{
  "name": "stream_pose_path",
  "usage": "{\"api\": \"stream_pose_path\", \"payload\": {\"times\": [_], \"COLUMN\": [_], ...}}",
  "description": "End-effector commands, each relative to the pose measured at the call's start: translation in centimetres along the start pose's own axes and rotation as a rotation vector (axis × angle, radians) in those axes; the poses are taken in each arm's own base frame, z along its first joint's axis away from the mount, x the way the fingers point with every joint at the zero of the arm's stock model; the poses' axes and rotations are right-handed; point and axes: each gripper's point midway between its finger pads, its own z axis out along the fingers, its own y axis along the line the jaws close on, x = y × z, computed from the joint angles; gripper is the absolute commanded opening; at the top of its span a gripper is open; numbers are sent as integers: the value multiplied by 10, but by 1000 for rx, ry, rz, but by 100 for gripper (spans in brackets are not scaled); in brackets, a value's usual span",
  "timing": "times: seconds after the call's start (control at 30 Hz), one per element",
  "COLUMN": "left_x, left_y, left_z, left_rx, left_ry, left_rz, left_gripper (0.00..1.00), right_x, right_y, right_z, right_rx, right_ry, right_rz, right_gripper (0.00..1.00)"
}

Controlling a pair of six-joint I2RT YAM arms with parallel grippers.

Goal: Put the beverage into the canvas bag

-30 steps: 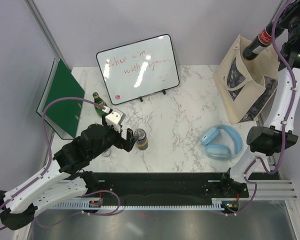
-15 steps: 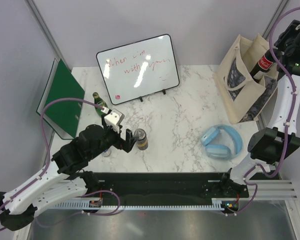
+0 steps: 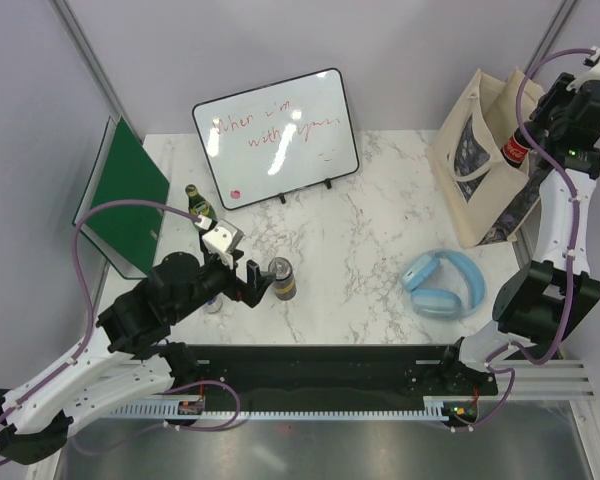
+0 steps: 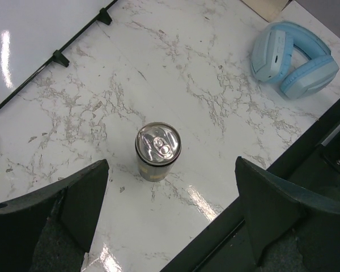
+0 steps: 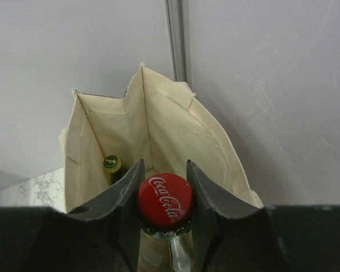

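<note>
At the upper right of the overhead view, the right gripper (image 5: 164,177) is grasping a Coca-Cola bottle (image 5: 165,203) by the neck just under its red cap, holding it upright at the open mouth of the canvas bag (image 3: 468,165). A green-capped bottle (image 5: 112,164) is standing inside. The left gripper (image 4: 171,173) is hovering, spread wide, above a drink can (image 4: 158,146) on the marble surface (image 4: 204,85).

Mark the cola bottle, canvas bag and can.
cola bottle (image 5: 165,200): right wrist view, red cap top
canvas bag (image 5: 158,124): right wrist view, inner back wall
can (image 4: 158,143): left wrist view, silver lid
</note>
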Motion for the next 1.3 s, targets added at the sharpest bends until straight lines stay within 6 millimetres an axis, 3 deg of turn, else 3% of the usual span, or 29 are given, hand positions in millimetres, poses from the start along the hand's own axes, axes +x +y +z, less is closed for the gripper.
{"api": "stream_pose_path", "payload": {"times": [0.0, 0.4, 0.57, 0.7, 0.77, 1.07, 1.27], "left_x": [-13, -13, -14, -12, -12, -13, -13], "left_y": [-2, 1, 2, 1, 1, 2, 4], "left_z": [0, -1, -2, 0, 0, 0, -2], "left_rx": [14, -1, -5, -2, -1, -6, -17], "left_ry": [-49, -55, -59, -50, -52, -53, -59], "left_rz": [16, 17, 16, 18, 18, 19, 18], "left_gripper": [100, 100, 100, 100, 100, 100, 100], "right_x": [-124, -65, -31, -6, 19, 56, 79], "right_y": [22, 22, 39, 38, 34, 31, 33], "right_z": [-37, -2, 10, 16, 19, 29, 37], "right_rx": [-89, -118, -206, -201, -192, -190, -204], "right_ry": [-415, -346, -295, -270, -242, -200, -130], "right_rz": [-41, -50, -95, -81, -62, -27, 1], "right_gripper": [0, 0, 0, 0, 0, 0, 16]}}
